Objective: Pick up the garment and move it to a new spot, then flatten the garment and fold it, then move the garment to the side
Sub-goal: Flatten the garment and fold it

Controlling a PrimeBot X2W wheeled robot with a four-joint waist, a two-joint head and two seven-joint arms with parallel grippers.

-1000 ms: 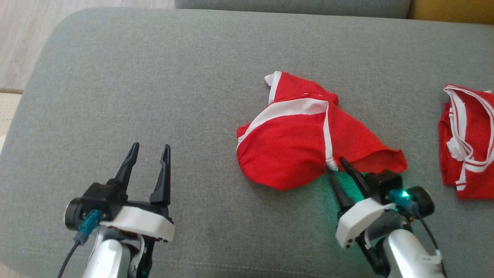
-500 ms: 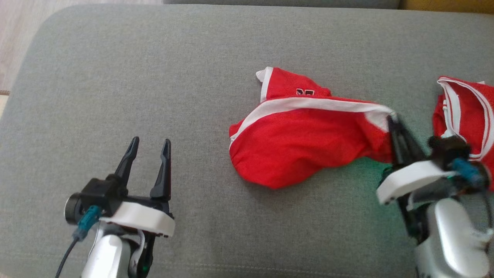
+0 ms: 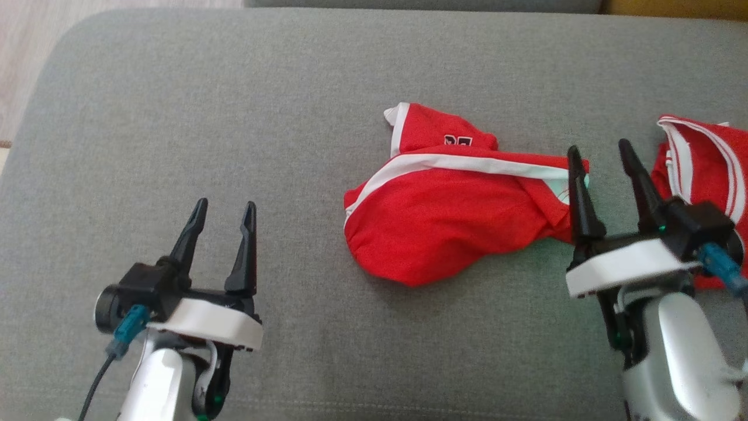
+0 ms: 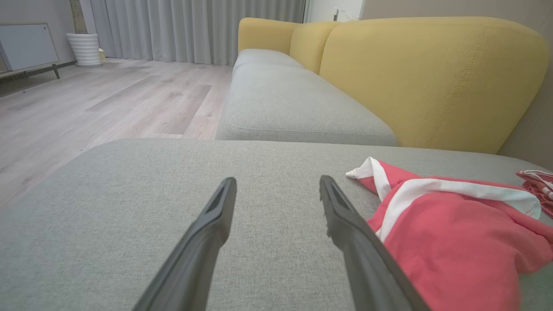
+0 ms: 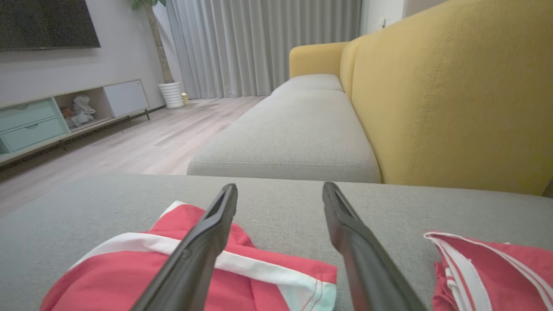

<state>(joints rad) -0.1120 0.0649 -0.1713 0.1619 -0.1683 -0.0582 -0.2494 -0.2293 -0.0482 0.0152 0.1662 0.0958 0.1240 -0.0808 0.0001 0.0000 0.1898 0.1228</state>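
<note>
A red garment (image 3: 450, 216) with white stripes lies crumpled on the grey sofa cushion (image 3: 234, 117), stretched out toward the right. My right gripper (image 3: 599, 152) is open at the garment's right end, its left finger over the white-trimmed corner, nothing held. In the right wrist view the garment (image 5: 259, 276) lies under and left of my open fingers (image 5: 194, 250). My left gripper (image 3: 224, 207) stands open over bare cushion, well left of the garment. The left wrist view shows the garment (image 4: 449, 233) to the right of its fingers (image 4: 345, 229).
A second red garment with white stripes (image 3: 701, 169) lies bunched at the right edge, just beyond my right gripper, also seen as a red bundle (image 5: 488, 272). A yellow sofa backrest (image 5: 453, 95) rises behind the cushion. Wooden floor (image 4: 108, 95) lies past the cushion's left end.
My right gripper pulled the garment's lower right corner to the right and up, stretching it out, then opened and let it go. The left arm has barely moved.
</note>
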